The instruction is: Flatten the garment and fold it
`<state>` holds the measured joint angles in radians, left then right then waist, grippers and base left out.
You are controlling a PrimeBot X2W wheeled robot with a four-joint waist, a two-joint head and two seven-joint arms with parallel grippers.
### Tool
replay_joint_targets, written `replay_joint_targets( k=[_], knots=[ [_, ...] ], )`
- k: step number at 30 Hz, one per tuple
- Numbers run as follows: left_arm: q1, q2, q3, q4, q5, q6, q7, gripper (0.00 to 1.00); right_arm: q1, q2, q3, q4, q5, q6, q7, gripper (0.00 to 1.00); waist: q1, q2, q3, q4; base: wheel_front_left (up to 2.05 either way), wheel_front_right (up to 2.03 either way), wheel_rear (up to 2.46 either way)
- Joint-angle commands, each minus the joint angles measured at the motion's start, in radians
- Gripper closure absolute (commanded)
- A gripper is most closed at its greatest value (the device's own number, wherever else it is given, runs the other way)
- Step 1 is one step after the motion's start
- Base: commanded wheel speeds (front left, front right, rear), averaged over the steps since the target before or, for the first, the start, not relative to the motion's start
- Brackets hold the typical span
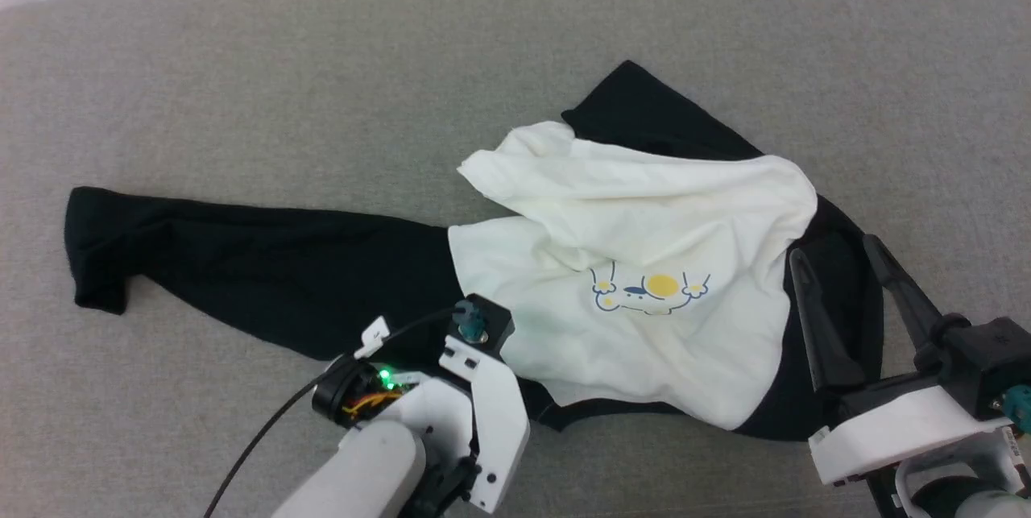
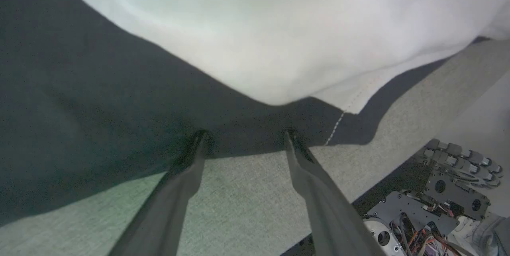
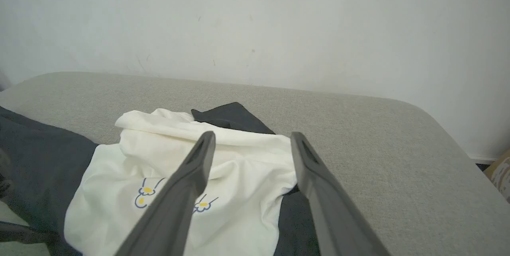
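— Where did the garment (image 1: 644, 204) lie?
— Crumpled on the grey cushion (image 1: 242, 83), its long axis running left-right, with one black sleeve (image 1: 242, 252) stretched leftward.
— And the fingers?
— The left gripper (image 2: 243, 136) was spread, tips at the near black edge. The right gripper (image 1: 834, 248) was spread wide over the right side.

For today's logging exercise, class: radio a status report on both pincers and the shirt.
Left pincer open, tips at black fabric edge. Right pincer open above T-shirt. T-shirt crumpled on grey cushion, white flap folded over.
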<state>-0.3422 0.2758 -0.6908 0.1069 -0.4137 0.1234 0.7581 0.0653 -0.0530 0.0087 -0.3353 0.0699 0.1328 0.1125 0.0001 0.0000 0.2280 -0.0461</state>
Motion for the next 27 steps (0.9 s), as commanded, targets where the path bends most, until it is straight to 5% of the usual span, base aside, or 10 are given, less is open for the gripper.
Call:
replay_joint_targets(
  k=[1, 5, 6, 8, 9, 20, 27],
  knots=[
    [-0.014, -0.003, -0.012, 0.038, -0.003, -0.009, 0.024, 0.0, -0.009, 0.003, 0.0, -0.007, -0.007, -0.002, -0.006, 0.0, -0.0001, 0.0, 0.031, -0.02, 0.0, 0.0, 0.0],
    [-0.006, -0.003, -0.026, 0.095, -0.02, -0.013, 0.077, 0.0, -0.012, 0.003, -0.002, -0.012, -0.012, -0.002, -0.012, 0.0, -0.0001, 0.0, 0.049, -0.03, 0.0, 0.0, 0.0],
    [-0.003, -0.003, -0.031, 0.104, -0.022, -0.016, 0.084, 0.22, -0.012, 0.003, -0.003, -0.013, -0.012, -0.002, -0.013, 0.0, -0.0001, 0.0, 0.053, -0.032, 0.0, 0.0, 0.0],
    [0.005, -0.006, -0.036, 0.12, -0.034, -0.02, 0.096, 0.85, -0.013, 0.003, -0.005, -0.013, -0.012, -0.002, -0.015, 0.0, -0.0001, 0.0, 0.057, -0.034, 0.0, 0.0, 0.0],
    [0.01, -0.008, -0.033, 0.126, -0.041, -0.018, 0.098, 1.0, -0.012, 0.003, -0.005, -0.013, -0.012, -0.002, -0.015, 0.0, -0.0001, 0.0, 0.057, -0.035, 0.0, 0.0, 0.0],
    [0.064, 0.015, 0.04, 0.058, -0.062, 0.028, -0.042, 1.0, 0.026, 0.001, -0.051, 0.025, 0.012, -0.002, 0.025, 0.0, -0.0001, 0.0, -0.019, -0.023, 0.0, 0.0, 0.0],
    [0.127, 0.08, 0.078, -0.108, -0.043, 0.051, -0.14, 1.0, 0.102, -0.05, -0.14, 0.082, 0.066, -0.002, 0.24, 0.0, -0.0001, 0.0, -0.081, -0.016, 0.0, 0.0, 0.0]
  ],
)
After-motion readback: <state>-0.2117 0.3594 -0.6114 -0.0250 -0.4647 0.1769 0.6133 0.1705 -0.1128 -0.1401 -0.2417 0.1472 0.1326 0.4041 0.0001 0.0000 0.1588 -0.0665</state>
